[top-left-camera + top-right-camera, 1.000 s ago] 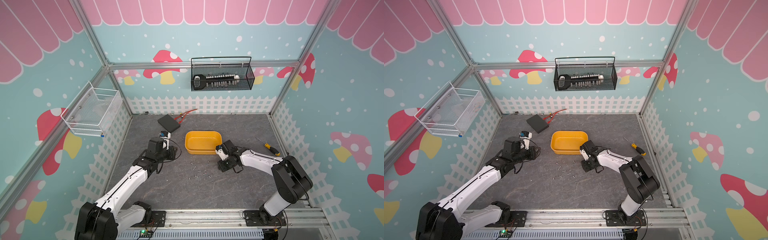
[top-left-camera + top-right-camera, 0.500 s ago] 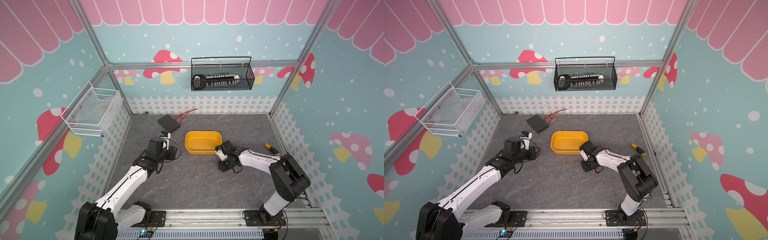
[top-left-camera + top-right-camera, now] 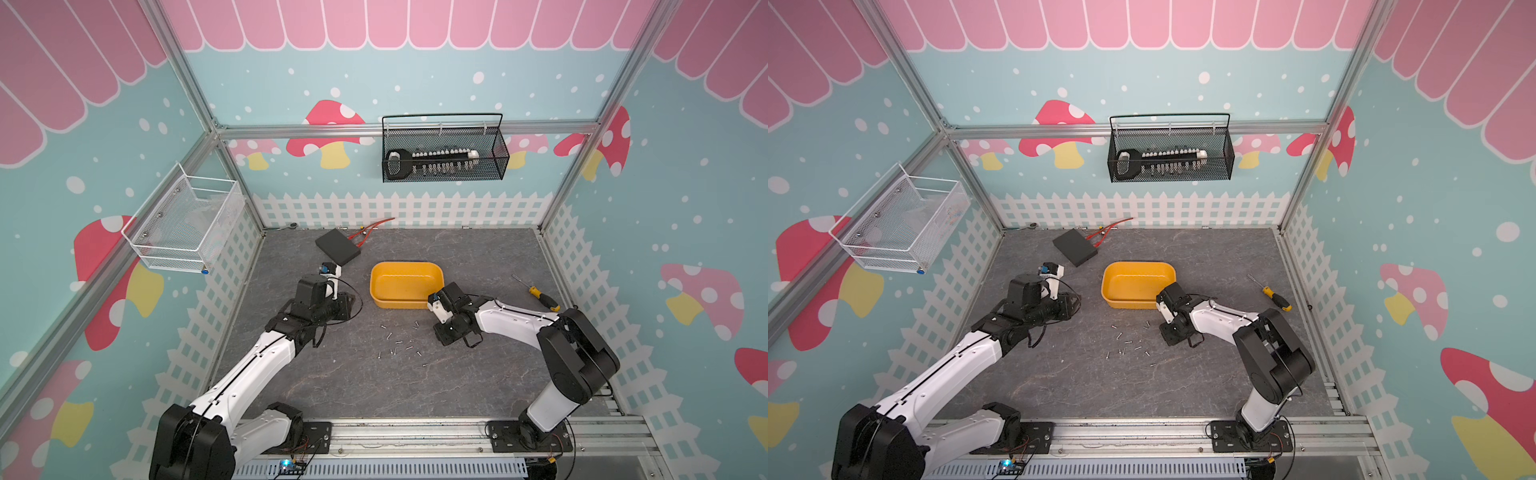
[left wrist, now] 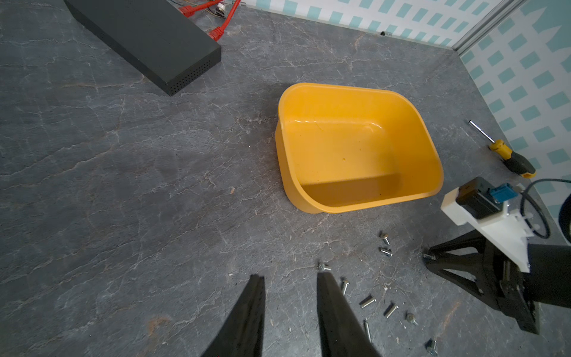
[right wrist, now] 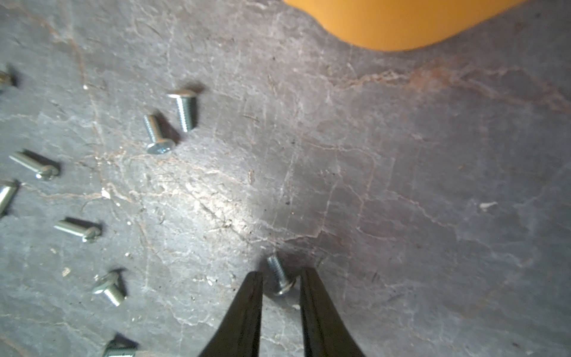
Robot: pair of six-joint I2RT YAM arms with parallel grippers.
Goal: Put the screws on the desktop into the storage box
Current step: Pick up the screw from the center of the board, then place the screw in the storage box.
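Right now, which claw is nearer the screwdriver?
Right. The right claw is down by the storage box end facing the screwdriver; the left claw hangs beyond the box's opposite end.

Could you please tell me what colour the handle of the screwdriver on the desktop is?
The screwdriver handle is yellow with black sections; the left wrist view shows it best.

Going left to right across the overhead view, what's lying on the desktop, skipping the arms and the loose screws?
black box → storage box → screwdriver
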